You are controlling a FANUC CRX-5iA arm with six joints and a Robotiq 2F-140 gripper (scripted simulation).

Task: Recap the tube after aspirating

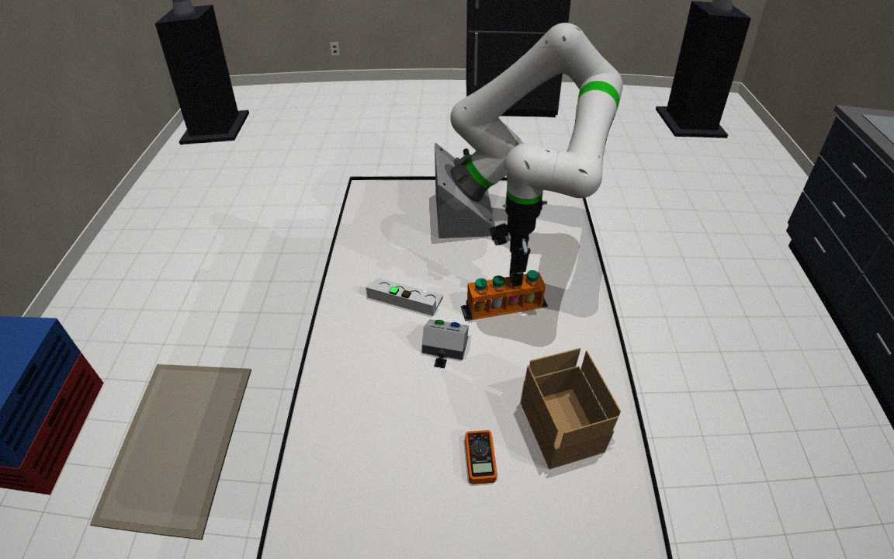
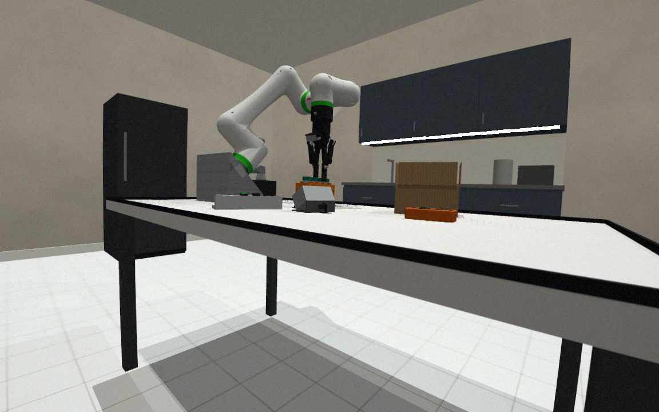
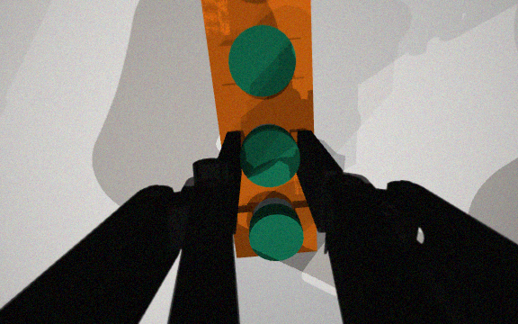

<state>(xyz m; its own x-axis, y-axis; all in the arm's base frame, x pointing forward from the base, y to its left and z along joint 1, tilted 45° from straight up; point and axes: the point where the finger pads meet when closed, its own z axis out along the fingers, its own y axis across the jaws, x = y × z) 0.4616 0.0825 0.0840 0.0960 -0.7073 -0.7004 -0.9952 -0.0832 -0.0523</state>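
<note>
White table [image 1: 380, 486] carrying, at its 12 o'clock end, the arm; at 1 o'clock from the key housing [image 1: 444, 338], the orange decapping station [image 1: 506, 304]. Gripper [image 3: 269, 155] closed on the second cap [image 3: 270, 156] from the station's near end, fingers flanking it at 9 and 3 o'clock.
</note>
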